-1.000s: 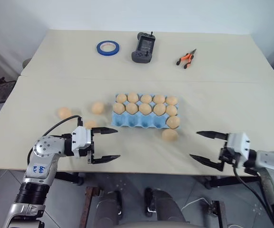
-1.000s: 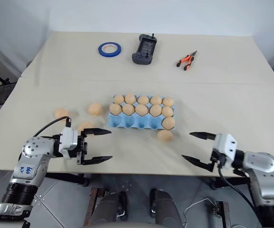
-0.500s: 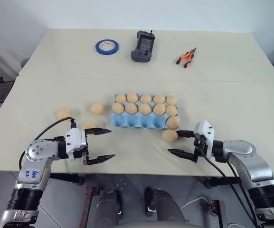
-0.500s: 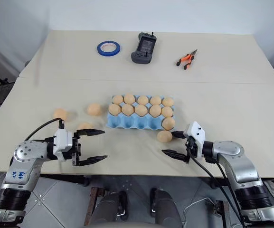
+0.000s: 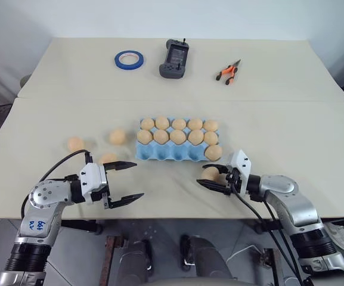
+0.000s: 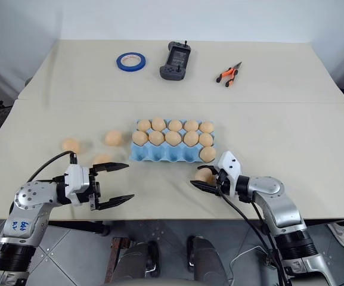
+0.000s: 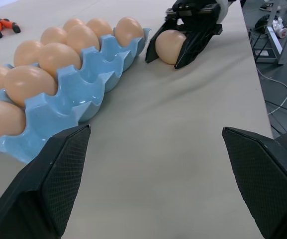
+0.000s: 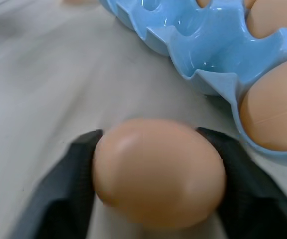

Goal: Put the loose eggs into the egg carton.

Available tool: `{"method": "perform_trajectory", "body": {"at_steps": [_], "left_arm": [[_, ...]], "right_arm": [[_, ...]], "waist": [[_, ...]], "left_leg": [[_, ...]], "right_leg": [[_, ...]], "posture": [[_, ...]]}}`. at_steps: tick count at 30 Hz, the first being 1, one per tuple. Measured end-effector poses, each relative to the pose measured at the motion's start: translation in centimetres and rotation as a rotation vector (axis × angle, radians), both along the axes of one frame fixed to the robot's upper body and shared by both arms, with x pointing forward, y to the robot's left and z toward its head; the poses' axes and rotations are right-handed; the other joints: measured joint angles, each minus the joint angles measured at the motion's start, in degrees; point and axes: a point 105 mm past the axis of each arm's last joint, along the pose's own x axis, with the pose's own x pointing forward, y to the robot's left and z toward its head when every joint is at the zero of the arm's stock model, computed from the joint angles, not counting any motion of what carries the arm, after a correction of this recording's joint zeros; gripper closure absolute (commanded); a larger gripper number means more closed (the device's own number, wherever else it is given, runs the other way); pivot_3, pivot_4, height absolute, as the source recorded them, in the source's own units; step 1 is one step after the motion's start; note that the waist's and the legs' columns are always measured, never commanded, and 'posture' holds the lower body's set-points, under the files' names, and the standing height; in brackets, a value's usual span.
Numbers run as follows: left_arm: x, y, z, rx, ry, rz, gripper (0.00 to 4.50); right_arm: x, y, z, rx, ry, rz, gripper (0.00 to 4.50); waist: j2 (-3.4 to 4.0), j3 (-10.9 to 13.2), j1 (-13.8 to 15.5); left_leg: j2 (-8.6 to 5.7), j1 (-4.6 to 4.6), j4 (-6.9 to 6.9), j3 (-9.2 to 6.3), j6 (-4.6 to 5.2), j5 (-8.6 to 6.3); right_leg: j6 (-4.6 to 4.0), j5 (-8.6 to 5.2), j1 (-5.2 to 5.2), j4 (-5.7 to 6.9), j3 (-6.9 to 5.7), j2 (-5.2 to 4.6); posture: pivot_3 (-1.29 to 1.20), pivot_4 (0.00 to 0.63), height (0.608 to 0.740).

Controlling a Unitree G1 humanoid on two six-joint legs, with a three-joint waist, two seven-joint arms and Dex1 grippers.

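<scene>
- Now our right end effector [image 5: 214,178] sits closed around one loose egg [image 5: 210,173] on the worktop [image 5: 291,137], just off the near right corner of the egg carton [image 5: 177,150]; a second ago it hung open and empty, well to the right of that egg.
- Our left end effector [image 5: 125,181] stands wide open and empty near the front edge, much as it was a second ago.
- Three more loose eggs lie left of the carton, as before: one far left [image 5: 75,143], one nearer the carton [image 5: 117,136], one just beyond our left fingers [image 5: 108,158].
- We count eleven eggs seated in the carton; four near-row cups are bare.
- At the far side lie a blue tape roll [image 5: 129,58], a dark handheld controller [image 5: 173,58] and orange-handled pliers [image 5: 228,70].
- Our right wrist view shows the black fingers [image 8: 76,184] pressed on either side of the egg; our left wrist view shows that same grip from across the worktop, beside the carton's end.
- Blue handwriting marks a label [image 5: 33,224] on our left arm; we cannot read it.
</scene>
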Motion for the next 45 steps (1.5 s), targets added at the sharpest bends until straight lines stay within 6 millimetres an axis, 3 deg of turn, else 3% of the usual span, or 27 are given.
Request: {"method": "perform_trajectory", "body": {"at_steps": [4,9,13,16,22,27,30,33,39,45], "left_arm": [[0.1,0.1,-0.1,-0.004,0.001,0.017,0.0],[0.3,0.4,0.0,-0.011,-0.005,0.048,0.0],[0.3,0.7,-0.1,-0.019,-0.004,0.082,0.0],[0.4,0.8,-0.2,-0.024,0.0,0.103,0.0],[0.2,0.7,-0.1,-0.032,-0.007,0.119,0.0],[-0.3,1.1,0.0,-0.039,-0.01,0.162,0.0],[-0.3,2.2,0.1,-0.051,-0.014,0.239,0.0],[-0.4,4.3,0.4,-0.063,-0.03,0.367,0.0],[-0.9,8.2,0.6,-0.108,-0.053,0.607,0.0],[-3.1,11.2,-0.9,-0.136,-0.006,0.797,0.0]], "right_arm": [[-1.4,0.5,0.2,0.018,0.023,0.066,2.17],[-1.5,2.3,3.8,0.079,-0.041,0.155,2.17],[1.1,3.6,6.6,0.09,-0.15,0.101,2.17],[3.6,3.3,6.7,0.061,-0.196,0.009,2.17],[4.8,3.4,5.9,0.052,-0.222,-0.006,0.16],[4.2,3.6,6.1,0.078,-0.224,0.029,0.03],[3.5,3.0,6.6,0.122,-0.253,0.046,0.03],[2.2,0.7,6.9,0.146,-0.291,0.079,0.03],[-0.3,-1.7,5.2,0.021,-0.314,0.207,0.03],[-1.3,-2.8,4.4,0.001,-0.377,0.27,0.03]], "waist": [[0.0,0.0,0.0],[0.0,0.0,-0.2],[0.0,0.0,-0.1],[-0.03,0.0,0.0],[-0.03,0.0,-0.2],[-0.03,0.0,-0.4],[-0.03,0.0,-0.4],[-0.03,0.0,-0.1],[-0.05,0.0,-0.2],[-0.07,0.0,-0.3]], "left_leg": [[0.0,-0.02,-0.01,0.0,0.01,-0.01],[0.02,0.02,0.0,0.03,-0.02,0.02],[0.02,0.01,0.0,0.04,-0.04,0.03],[0.01,-0.01,-0.02,0.04,-0.03,-0.01],[0.01,-0.05,-0.06,0.1,0.27,0.04],[0.04,-0.01,-0.06,0.09,-0.01,-0.05],[0.03,0.01,-0.06,0.09,-0.02,-0.05],[0.01,0.0,-0.06,0.09,0.04,-0.09],[0.03,0.04,-0.04,0.09,0.01,-0.09],[0.02,0.06,-0.03,0.1,-0.01,-0.08]], "right_leg": [[0.0,0.0,-0.02,0.0,0.0,-0.01],[-0.01,0.01,-0.02,0.02,0.03,0.01],[-0.06,0.03,-0.05,0.01,0.05,0.01],[-0.07,0.03,-0.05,0.0,0.04,-0.02],[-0.05,0.02,-0.1,0.02,0.06,-0.04],[-0.05,0.02,-0.1,0.1,0.06,-0.01],[-0.05,0.02,-0.09,0.09,0.07,-0.01],[-0.04,0.02,-0.06,0.02,0.07,-0.02],[-0.04,0.02,-0.05,0.01,0.07,0.01],[-0.04,0.02,-0.04,-0.03,0.08,0.02]], "posture": [[0.0,0.15,0.74],[0.0,0.15,0.74],[0.0,0.15,0.74],[0.0,0.15,0.74],[0.0,0.15,0.74],[0.0,0.15,0.74],[0.0,0.15,0.74],[0.0,0.15,0.74],[0.0,0.15,0.74],[0.0,0.15,0.74]]}}
